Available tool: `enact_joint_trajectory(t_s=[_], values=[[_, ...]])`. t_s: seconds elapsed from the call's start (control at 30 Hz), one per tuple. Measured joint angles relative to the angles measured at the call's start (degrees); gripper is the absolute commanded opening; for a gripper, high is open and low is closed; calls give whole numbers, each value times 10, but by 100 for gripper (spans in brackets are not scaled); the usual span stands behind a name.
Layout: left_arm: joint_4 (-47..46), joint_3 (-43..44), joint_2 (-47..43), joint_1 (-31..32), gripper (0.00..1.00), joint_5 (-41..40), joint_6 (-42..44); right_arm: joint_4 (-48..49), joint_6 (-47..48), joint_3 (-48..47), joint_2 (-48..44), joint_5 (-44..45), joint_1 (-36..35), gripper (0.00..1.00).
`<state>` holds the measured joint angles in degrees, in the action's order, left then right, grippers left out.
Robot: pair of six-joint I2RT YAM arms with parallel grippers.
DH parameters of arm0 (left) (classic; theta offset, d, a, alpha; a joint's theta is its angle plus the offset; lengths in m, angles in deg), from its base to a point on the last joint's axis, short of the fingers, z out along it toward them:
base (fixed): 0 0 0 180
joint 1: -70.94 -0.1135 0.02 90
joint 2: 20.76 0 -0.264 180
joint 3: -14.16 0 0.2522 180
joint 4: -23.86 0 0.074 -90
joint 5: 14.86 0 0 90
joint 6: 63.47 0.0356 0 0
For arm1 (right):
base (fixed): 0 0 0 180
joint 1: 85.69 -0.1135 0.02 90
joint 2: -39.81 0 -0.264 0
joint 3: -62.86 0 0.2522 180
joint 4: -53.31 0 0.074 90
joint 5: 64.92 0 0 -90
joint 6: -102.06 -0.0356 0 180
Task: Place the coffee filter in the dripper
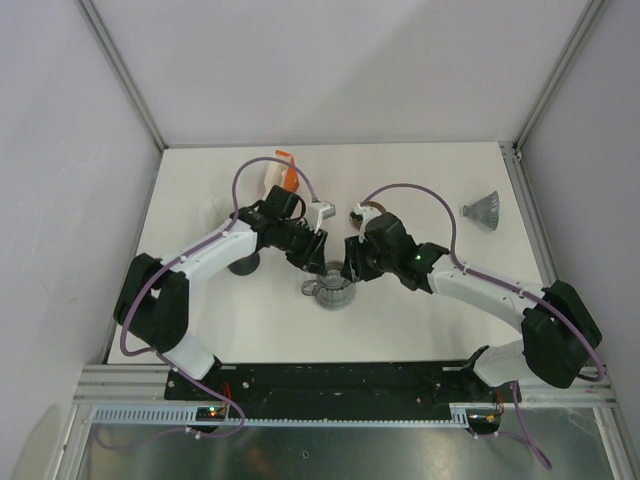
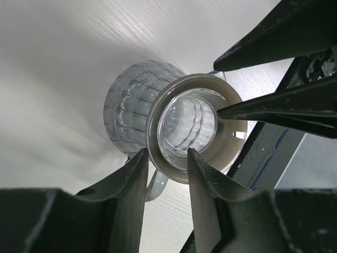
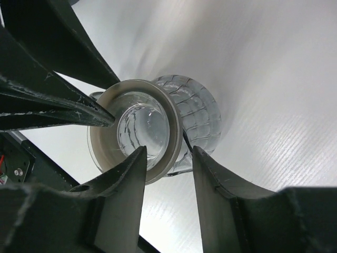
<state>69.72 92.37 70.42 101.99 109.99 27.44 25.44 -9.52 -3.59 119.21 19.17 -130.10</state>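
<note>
White walls and an aluminium frame boxed in a pale table [image 1: 420, 180], and the two arms met low of its centre, toward 6 o'clock, over the glass dripper [image 1: 335, 295].

Judged from this, the task was barely begun. The dripper held no filter: both wrist views looked through its clear ribbed cone and top rim and found only glass. What I took for the coffee filter [image 1: 483, 208], a grey pleated cone on its side, lay out at 2 o'clock, well apart from the dripper and from both arms. Fetching it, carrying it over and seating it were all left to do. The wrist cameras looked down into the dripper's open top rim; it stood upright and needed no righting first.

The left gripper [image 2: 167, 153] had its fingers apart, straddling the top rim. The right gripper [image 3: 168, 150] was likewise spread across the rim from the opposite side. Whether either was pressing on the glass, I could not tell.

A white and orange object [image 1: 281, 174] sat at 11 o'clock. No brand, label or writing could be read anywhere.
</note>
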Motion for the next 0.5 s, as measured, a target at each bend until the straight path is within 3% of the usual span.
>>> enact_joint_trajectory(t_s=[0.5], values=[[-9,-23,0,14,35,-2,0,97,-26,44,13,-12,0,13]])
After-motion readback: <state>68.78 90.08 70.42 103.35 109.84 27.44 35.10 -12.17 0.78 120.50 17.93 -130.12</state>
